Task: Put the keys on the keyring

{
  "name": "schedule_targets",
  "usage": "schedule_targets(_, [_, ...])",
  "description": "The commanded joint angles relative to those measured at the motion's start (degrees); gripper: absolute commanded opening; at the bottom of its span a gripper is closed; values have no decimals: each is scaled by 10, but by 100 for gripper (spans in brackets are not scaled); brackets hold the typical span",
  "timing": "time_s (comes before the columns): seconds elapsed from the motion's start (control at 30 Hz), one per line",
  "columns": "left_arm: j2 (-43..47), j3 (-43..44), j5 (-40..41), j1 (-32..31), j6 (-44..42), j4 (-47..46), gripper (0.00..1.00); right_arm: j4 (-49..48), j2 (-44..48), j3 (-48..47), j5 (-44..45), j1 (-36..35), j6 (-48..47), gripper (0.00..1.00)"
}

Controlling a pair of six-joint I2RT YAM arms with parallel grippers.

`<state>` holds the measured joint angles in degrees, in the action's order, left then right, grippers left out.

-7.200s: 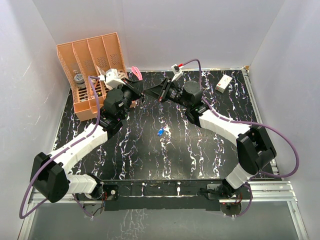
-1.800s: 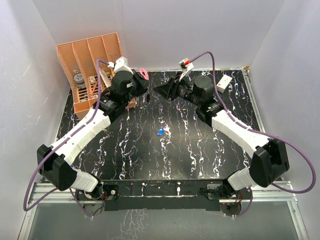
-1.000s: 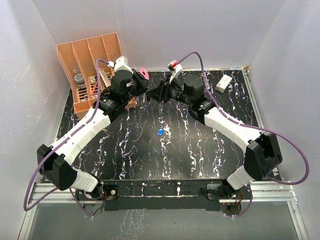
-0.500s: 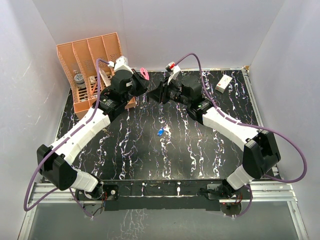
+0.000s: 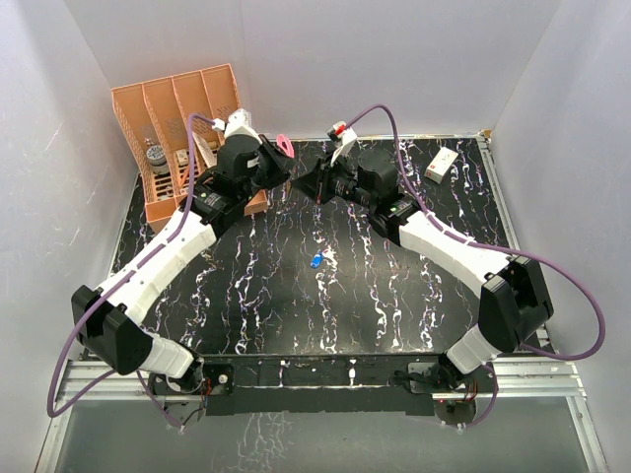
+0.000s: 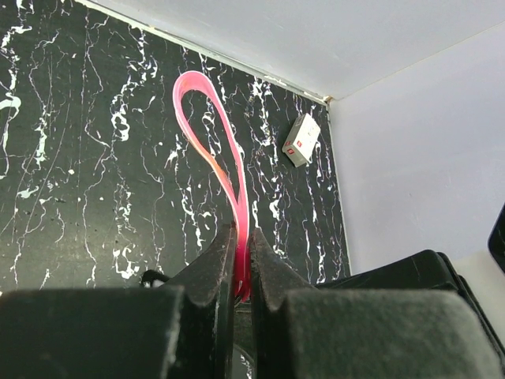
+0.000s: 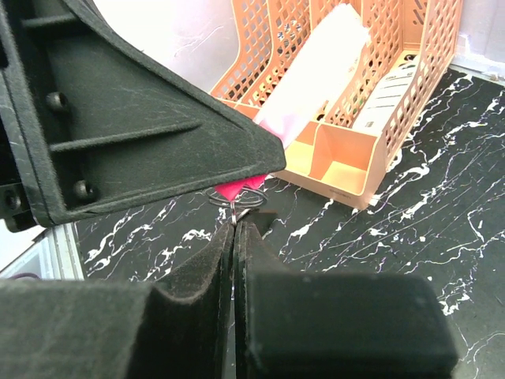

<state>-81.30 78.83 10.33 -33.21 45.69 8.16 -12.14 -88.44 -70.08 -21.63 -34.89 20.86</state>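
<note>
Both grippers closed on keyring (image 6: 241,197).
left gripper (image 6: 241,237) clamps the pink strap; right gripper (image 7: 235,225) pinches its wire end; blue key (image 5: 315,260) loose on desk (image 5: 296,315).

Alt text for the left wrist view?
The jaws of the left gripper are shut on a red-pink keyring, its loop extending over a black marbled table. A small white box lies near the far corner.

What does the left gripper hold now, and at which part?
The left gripper holds the keyring by one end of its pink strap; the loop stands free.
</note>
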Motion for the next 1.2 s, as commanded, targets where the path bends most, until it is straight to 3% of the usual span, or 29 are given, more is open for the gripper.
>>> schedule_targets(0.0, [-2,40,-16,4,3,27,0,-29,23,-18,22,-2,-15,0])
schedule_targets(1.17, [-56,91,-72,24,20,97,0,-4,36,-12,89,-2,-93,0])
